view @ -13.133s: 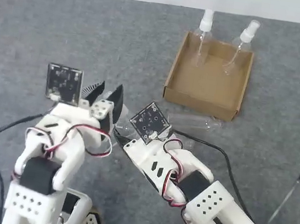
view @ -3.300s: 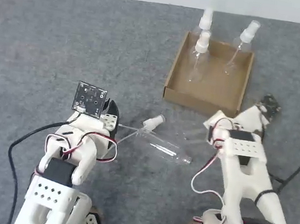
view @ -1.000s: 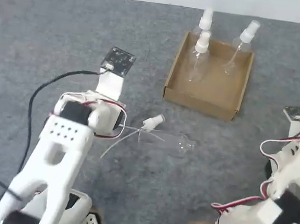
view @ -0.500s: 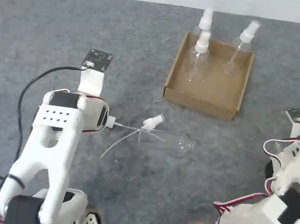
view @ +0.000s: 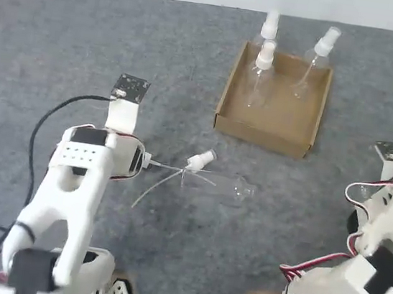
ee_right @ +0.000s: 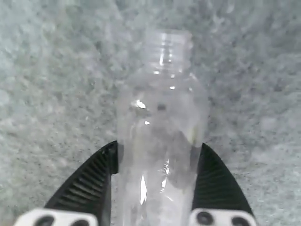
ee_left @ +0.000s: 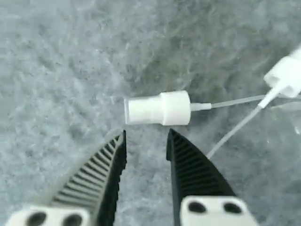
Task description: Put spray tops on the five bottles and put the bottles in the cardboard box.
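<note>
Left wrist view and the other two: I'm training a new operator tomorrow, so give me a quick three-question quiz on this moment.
1. True or false: the left gripper is shut on the loose spray top.
2. What does the right gripper hold? A nothing; B an uncapped bottle; C a spray top.
3. How many topped bottles stand in the cardboard box?

Key: 1 false, it is open and the top lies on the carpet; 2 B; 3 three.
</note>
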